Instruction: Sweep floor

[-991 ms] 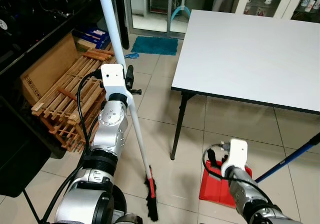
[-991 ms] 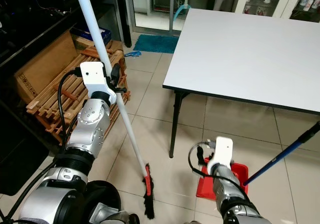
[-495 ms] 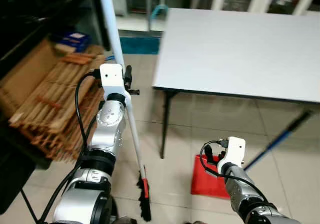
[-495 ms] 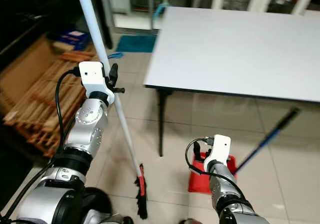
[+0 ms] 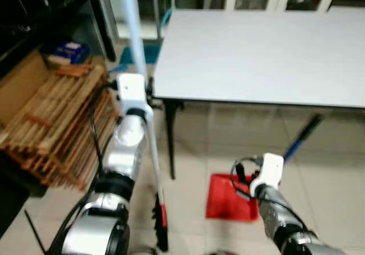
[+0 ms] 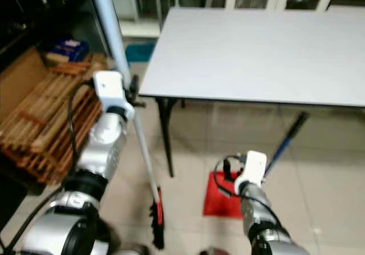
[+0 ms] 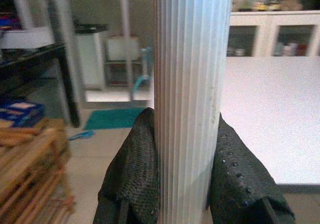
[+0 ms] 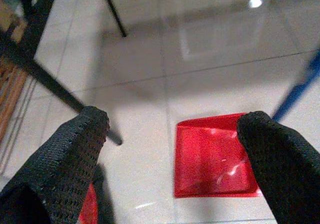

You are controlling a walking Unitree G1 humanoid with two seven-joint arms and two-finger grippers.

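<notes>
A broom with a white ribbed pole [image 5: 149,146] slants down to its red and black brush head [image 5: 160,227] on the tiled floor. My left gripper [image 7: 187,184] is shut on the pole at about table height, one black finger on each side. A red dustpan [image 5: 230,197] lies on the floor beside the table leg, and its blue handle [image 5: 299,138] slants up to the right. My right gripper [image 8: 172,159] hangs high above the floor, short of the dustpan [image 8: 215,156], its fingers [image 8: 75,154] wide apart with nothing between them.
A white table [image 5: 256,55] fills the upper right, with its dark leg [image 5: 169,144] close to the broom pole. Wooden slat racks [image 5: 48,124] and a cardboard box [image 5: 17,86] lie along the left. A teal mat [image 5: 145,52] is by the far doorway.
The whole picture has shifted and blurred, so the camera has moved; the table now sits further left. The broom stays in the left gripper and the right gripper stays open short of the dustpan.
</notes>
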